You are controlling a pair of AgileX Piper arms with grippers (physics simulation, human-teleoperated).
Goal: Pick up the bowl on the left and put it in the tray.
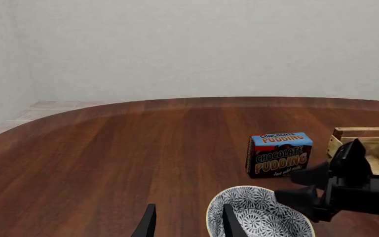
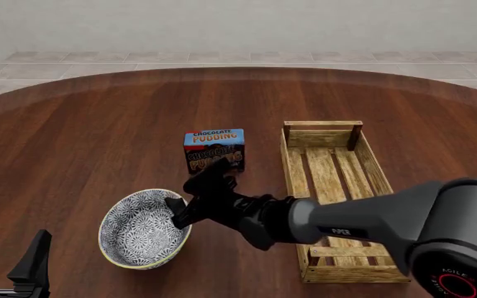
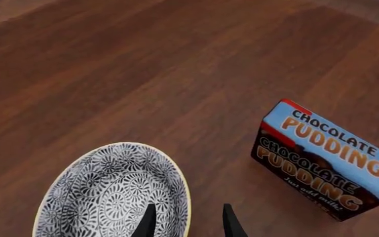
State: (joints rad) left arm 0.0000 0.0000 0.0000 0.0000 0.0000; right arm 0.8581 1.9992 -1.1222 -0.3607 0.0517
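Observation:
The bowl [image 2: 139, 233], patterned blue-grey and white inside with a cream rim, sits on the table at the front left. My right arm reaches across from the right, and my right gripper [image 2: 178, 211] is open at the bowl's right rim. In the right wrist view the right gripper [image 3: 188, 222] has one finger inside the bowl [image 3: 110, 192] and one outside, straddling the rim. My left gripper [image 2: 10, 253] is open and empty at the front left corner, apart from the bowl. The wooden slat tray [image 2: 292, 174] lies to the right. The left wrist view shows the left gripper [image 1: 188, 224] beside the bowl [image 1: 265, 217].
A chocolate pudding box [image 2: 214, 149] stands upright behind the bowl, between it and the tray's far end. It also shows in both wrist views as the pudding box [image 1: 279, 154] and the pudding box [image 3: 324, 160]. The tray's corner [image 1: 367, 140] shows past my right gripper [image 1: 305, 195].

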